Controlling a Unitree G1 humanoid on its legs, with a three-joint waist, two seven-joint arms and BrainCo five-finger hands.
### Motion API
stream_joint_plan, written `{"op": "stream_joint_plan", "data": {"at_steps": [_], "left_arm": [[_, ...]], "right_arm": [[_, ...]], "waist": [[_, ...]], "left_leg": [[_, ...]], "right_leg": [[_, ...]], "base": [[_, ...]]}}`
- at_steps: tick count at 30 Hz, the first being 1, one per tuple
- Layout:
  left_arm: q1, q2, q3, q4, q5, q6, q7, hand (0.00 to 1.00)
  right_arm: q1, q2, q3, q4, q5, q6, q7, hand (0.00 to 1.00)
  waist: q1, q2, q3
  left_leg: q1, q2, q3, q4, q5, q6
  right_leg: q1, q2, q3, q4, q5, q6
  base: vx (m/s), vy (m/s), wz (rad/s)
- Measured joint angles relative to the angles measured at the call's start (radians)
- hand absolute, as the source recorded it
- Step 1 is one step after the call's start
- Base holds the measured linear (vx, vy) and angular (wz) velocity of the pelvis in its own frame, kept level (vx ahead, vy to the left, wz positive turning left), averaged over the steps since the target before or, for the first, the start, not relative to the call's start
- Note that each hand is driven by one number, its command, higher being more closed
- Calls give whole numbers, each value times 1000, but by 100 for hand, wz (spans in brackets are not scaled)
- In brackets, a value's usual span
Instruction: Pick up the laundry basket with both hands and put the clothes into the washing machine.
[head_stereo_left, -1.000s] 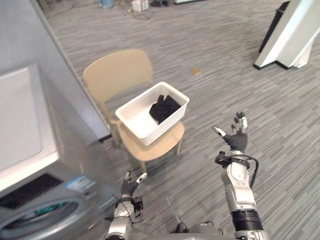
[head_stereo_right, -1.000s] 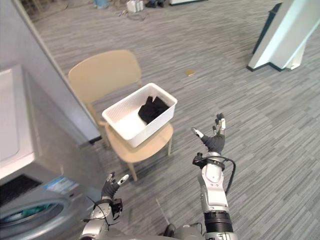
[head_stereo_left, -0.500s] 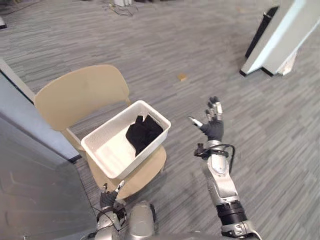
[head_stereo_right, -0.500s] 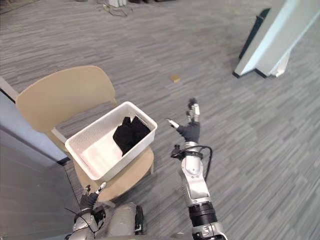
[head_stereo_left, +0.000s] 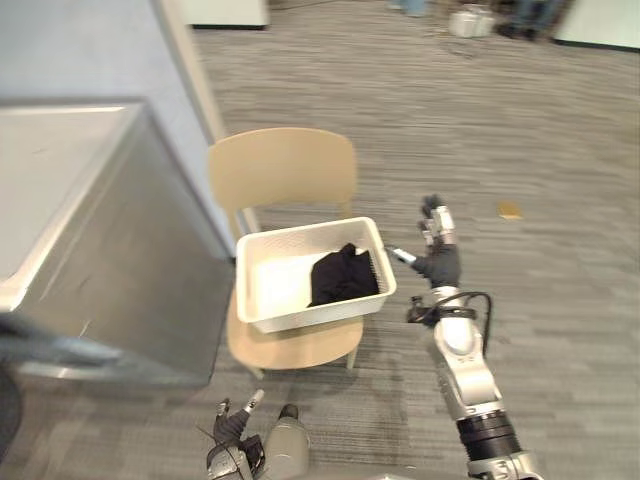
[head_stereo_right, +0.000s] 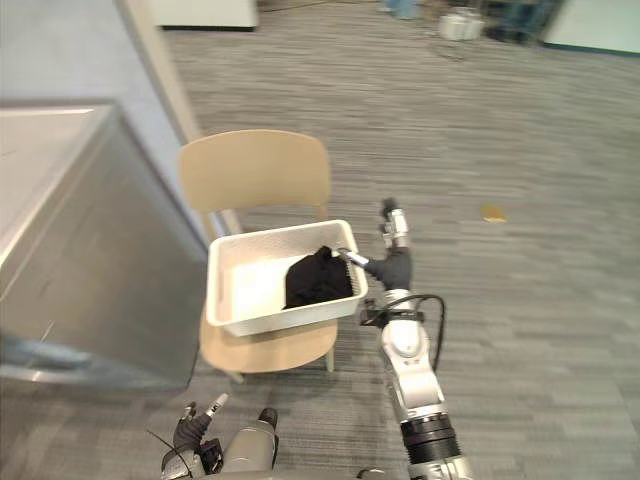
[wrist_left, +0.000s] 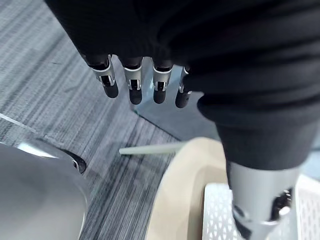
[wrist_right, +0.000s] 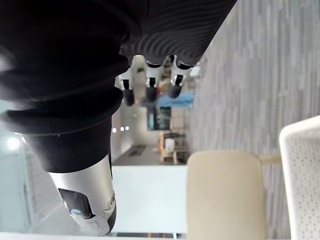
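Left hand (head_stereo_left: 236, 418) hanging low, nearest, fingers straight, grasping nothing, well short of laundry basket (head_stereo_left: 300, 318). Right hand (head_stereo_left: 438, 262) hovering just beside its right end, fingers released, apart from rim. Laundry basket sitting on chair (head_stereo_left: 285, 170) seat, black clothes (head_stereo_left: 343, 276) lying inside. Washing machine (head_stereo_left: 110, 260) standing at left. Judged step: approaching for two-handed grasp; next calling for both hands closing on opposite ends. No readable writing showing.

Bright, even indoor light with soft shadows.
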Motion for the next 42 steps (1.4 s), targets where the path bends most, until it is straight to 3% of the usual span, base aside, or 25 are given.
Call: {"op": "stream_joint_plan", "data": {"at_steps": [2, 4, 7, 8, 11, 12, 14, 15, 18, 20, 21, 22, 23, 24, 25, 29, 34, 42], "left_arm": [[4, -1, -8, 1, 5, 1, -6, 0], [6, -1, -7, 5, 24, 6, -21, 0], [28, 9, -7, 7, 42, 9, -28, 0], [31, 17, -5, 7, 42, 9, -35, 0], [29, 40, -8, 5, 43, 11, -69, 0], [26, 55, -7, 1, 43, 10, -84, 0], [20, 78, -11, -3, 46, 10, -94, 0], [8, 93, -8, -3, 62, 11, -104, 0], [-19, 101, -3, -3, 63, 12, -103, 0], [-69, 121, 24, -4, 62, 11, -102, 0], [-84, 125, 27, -4, 62, 10, -101, 0], [-101, 124, 28, -14, 61, 9, -101, 0], [-100, 119, 28, -23, 61, 8, -101, 0], [-99, 116, 28, -25, 61, 8, -101, 0], [-99, 112, 28, -37, 59, 9, -100, 0], [-161, 83, 22, -123, 19, -3, -83, 0], [-269, 41, -12, -201, -20, -35, -83, 0], [-314, -3, -13, -228, -62, -35, -79, 0]], "right_arm": [[0, -76, -85, -4, -84, 12, -11, 0], [1, -119, -158, -37, -163, 27, -11, 0], [-3, -169, -220, -26, -240, 45, -14, 0], [-5, -181, -221, -8, -257, 50, -12, 0], [-37, -233, -197, 83, -338, 76, 7, 0], [-67, -266, -179, 120, -375, 79, 12, 0], [-115, -321, -156, 159, -457, 80, 13, 0], [-149, -378, -148, 172, -513, 81, 13, 0], [-171, -417, -147, 172, -563, 88, 14, 0], [-197, -421, -140, 200, -590, 101, 15, 0], [-202, -429, -138, 214, -590, 103, 15, 0], [-214, -439, -134, 248, -592, 112, 24, 0], [-227, -439, -130, 277, -597, 122, 35, 0], [-234, -440, -129, 286, -599, 123, 35, 0], [-251, -452, -127, 294, -598, 126, 35, 0], [-351, -508, -121, 297, -589, 156, 32, 0], [-430, -489, -51, 294, -589, 190, 32, 0], [-437, -441, -52, 293, -590, 234, 33, 0]], "waist": [[-23, 11, 0], [-27, 20, -6], [-41, 2, 1], [-41, -1, 3], [-43, -11, 10], [-46, -20, 24], [-64, -35, 51], [-65, -28, 84], [-60, -20, 121], [-47, -51, 170], [-48, -49, 185], [-45, -40, 212], [-39, -40, 226], [-39, -40, 229], [-38, -40, 230], [-41, -23, 284], [-35, -26, 318], [-14, -25, 329]], "left_leg": [[0, 48, 273, 15, 7, 55], [6, 36, 368, -16, 10, 89], [27, -88, 335, -160, 68, 125], [25, -102, 322, -164, 67, 127], [3, -108, 273, -134, 47, 145], [-10, -108, 242, -117, 42, 159], [-43, -108, 187, -81, 32, 166], [-89, -101, 131, -42, 23, 158], [-155, -95, 87, 14, 19, 153], [-224, -116, 54, 69, 25, 143], [-244, -119, 35, 81, 28, 136], [-263, -117, 7, 73, 46, 112], [-274, -104, 4, 37, 72, 87], [-278, -99, 4, 9, 91, 81], [-290, -88, 4, -68, 150, 74], [-312, -66, 13, -203, 240, 66], [-335, -39, 35, -248, 278, 67], [-341, -31, 55, -271, 278, 65]], "right_leg": [[37, -11, -117, -11, -1, -1], [60, -31, -177, -58, -1, 0], [62, -91, -226, -71, 7, 15], [60, -103, -236, -58, 6, 17], [0, -139, -250, 116, 2, 19], [-60, -164, -224, 247, -7, -3], [-122, -173, -149, 331, -66, -28], [-184, -180, -115, 338, -98, -39], [-249, -210, -82, 308, -96, -34], [-303, -242, -40, 219, -29, -12], [-310, -240, -41, 225, 10, 14], [-317, -237, -61, 225, 26, 44], [-335, -221, -71, 208, 36, 33], [-347, -211, -79, 191, 44, 26], [-368, -183, -94, 133, 89, 23], [-418, -134, -111, 37, 166, 21], [-452, -100, -108, -15, 200, 11], [-476, -97, -119, -17, 200, 11]], "base": [[44, -99, 140], [43, 36, 91], [29, 143, 62], [37, 163, 48], [36, 121, 43], [42, 119, 64], [30, 21, 89], [8, -41, 87], [-11, -62, 69], [-85, -211, 71], [-96, -237, 61], [-95, -233, 43], [-82, -219, 25], [-55, -222, -8], [-13, -162, -19], [-22, -107, -22], [15, -57, -18], [74, -37, -8]]}}
